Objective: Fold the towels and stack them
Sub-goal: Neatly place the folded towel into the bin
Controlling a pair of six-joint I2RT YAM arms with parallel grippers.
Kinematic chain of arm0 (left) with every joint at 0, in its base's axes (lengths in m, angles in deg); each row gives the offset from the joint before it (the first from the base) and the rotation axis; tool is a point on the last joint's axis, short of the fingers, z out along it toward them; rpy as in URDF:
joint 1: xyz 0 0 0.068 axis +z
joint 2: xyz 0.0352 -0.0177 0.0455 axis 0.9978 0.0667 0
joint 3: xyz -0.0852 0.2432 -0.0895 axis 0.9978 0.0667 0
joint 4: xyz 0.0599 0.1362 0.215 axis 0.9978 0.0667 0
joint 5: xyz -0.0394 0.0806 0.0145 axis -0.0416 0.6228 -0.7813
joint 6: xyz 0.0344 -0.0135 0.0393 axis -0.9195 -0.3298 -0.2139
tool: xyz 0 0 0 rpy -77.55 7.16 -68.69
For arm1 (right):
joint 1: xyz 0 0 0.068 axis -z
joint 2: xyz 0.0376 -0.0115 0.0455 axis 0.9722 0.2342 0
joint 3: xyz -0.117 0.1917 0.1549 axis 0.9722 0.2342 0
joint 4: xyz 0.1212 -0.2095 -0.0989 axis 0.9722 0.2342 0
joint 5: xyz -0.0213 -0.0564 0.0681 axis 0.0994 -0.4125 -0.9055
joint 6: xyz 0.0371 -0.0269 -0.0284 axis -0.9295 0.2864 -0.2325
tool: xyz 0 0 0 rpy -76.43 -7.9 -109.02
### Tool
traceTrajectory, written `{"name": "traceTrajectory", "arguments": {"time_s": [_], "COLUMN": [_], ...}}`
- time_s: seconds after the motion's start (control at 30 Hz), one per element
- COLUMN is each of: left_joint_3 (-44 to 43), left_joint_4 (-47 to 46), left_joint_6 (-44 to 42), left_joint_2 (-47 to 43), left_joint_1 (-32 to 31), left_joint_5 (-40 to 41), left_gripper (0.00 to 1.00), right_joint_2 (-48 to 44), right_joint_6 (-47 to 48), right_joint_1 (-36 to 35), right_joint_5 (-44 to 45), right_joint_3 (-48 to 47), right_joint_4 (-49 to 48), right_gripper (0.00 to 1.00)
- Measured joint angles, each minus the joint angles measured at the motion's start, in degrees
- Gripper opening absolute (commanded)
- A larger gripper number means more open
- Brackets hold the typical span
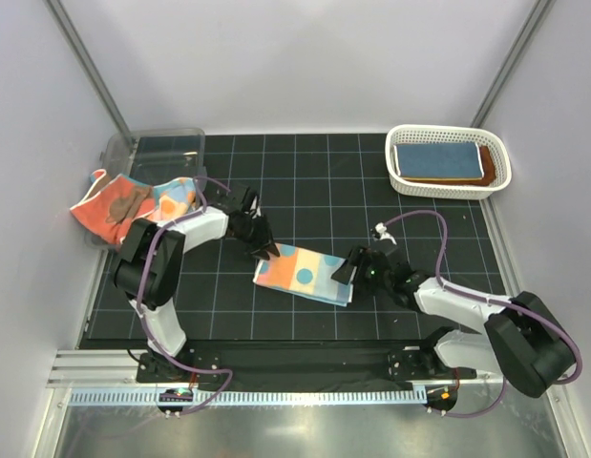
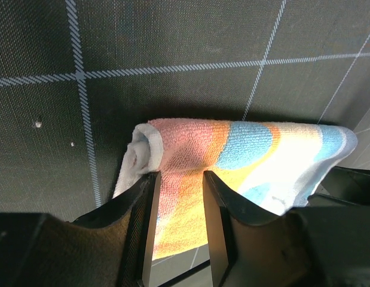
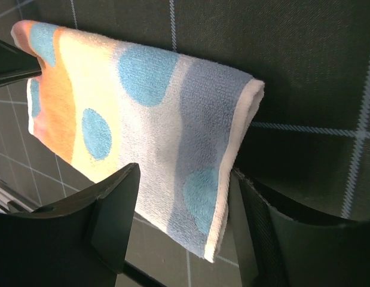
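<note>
Nearest the arm bases, a polka-dotted towel [image 1: 303, 275] lies folded into a rectangle on the black gridded mat [image 1: 314, 191], stretched between the two grippers. The left gripper [image 1: 267, 250] is at the towel's left end. Its fingers [image 2: 143, 227] are partly open at the cloth, with a strip of pink and orange terry lying loose between them and the rolled white corner bulging just outside the left finger. This end sits a little above the mat, with a shadow under it. The right gripper [image 1: 345, 269] is at the opposite end. Its fingers [image 3: 116, 215] stand wide apart, and the white-hemmed edge hangs loosely between them, closer to the right finger. Farther back on the left, beyond the left fingers, a coral towel [image 1: 118, 205] lies crumpled and draped over the near rim of a clear bin [image 1: 166, 145]. At the far right, well beyond the right fingers, a white basket [image 1: 448, 188] holds a folded blue towel [image 1: 436, 159], with a brown towel [image 1: 487, 164] showing at its right side.
</note>
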Motion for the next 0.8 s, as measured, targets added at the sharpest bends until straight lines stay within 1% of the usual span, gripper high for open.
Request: {"name": "traceTrajectory", "arguments": {"time_s": [0.07, 0.17, 0.27, 0.3, 0.37, 0.4, 0.43, 0.5, 0.57, 0.63, 0.7, 0.8], "left_joint_3": [0.7, 1.2, 1.3, 1.3, 1.3, 1.3, 1.3, 1.0, -0.2, -3.5, -8.8, -17.2], "left_joint_4": [-0.7, -1.1, -1.2, -1.2, -1.1, -1.1, -1.0, -0.1, 2.4, 6.6, 11.1, 15.2], "left_joint_6": [0.3, 0.8, 1.6, 1.8, 2.4, 2.8, 3.1, 3.4, 3.3, 2.7, 1.4, -0.5], "left_joint_2": [-0.5, -0.8, -0.8, -0.8, -0.8, -0.8, -0.8, -0.8, -0.8, -0.5, -0.1, -0.1], "left_joint_1": [0.0, 0.0, 0.0, 0.1, 0.2, 0.4, 0.7, 1.2, 2.2, 4.1, 6.6, 9.6], "left_joint_5": [0.0, 0.0, 0.1, 0.1, 0.1, 0.1, 0.1, 0.0, 0.1, 1.2, 2.5, 4.5], "left_gripper": [0.4, 0.4, 0.4, 0.4, 0.4, 0.4, 0.41, 0.41, 0.44, 0.45, 0.46, 0.47], "right_joint_2": [1.0, 2.2, 3.6, 4.2, 5.4, 5.9, 6.0, 5.9, 5.8, 6.0, 7.1, 11.4], "right_joint_6": [-0.8, -1.6, -2.4, -2.6, -2.5, -2.7, -2.3, -1.5, 0.4, 3.3, 6.8, 11.9], "right_joint_1": [-0.7, -1.5, -2.0, -2.0, -2.1, -2.2, -2.2, -2.3, -2.6, -2.6, -2.2, -1.1], "right_joint_5": [0.0, 0.5, 1.0, 1.1, 1.4, 1.3, 1.6, 2.5, 4.0, 6.1, 7.9, 9.6], "right_joint_3": [0.1, 0.2, 0.3, 0.3, 0.3, 0.2, 0.0, -1.3, -4.3, -10.0, -17.3, -28.8], "right_joint_4": [-1.7, -3.3, -4.7, -5.4, -5.8, -5.9, -5.5, -3.1, 1.6, 8.2, 14.0, 20.3], "right_gripper": [0.63, 0.57, 0.45, 0.31, 0.18, 0.06, 0.01, 0.01, 0.01, 0.01, 0.01, 0.01]}}
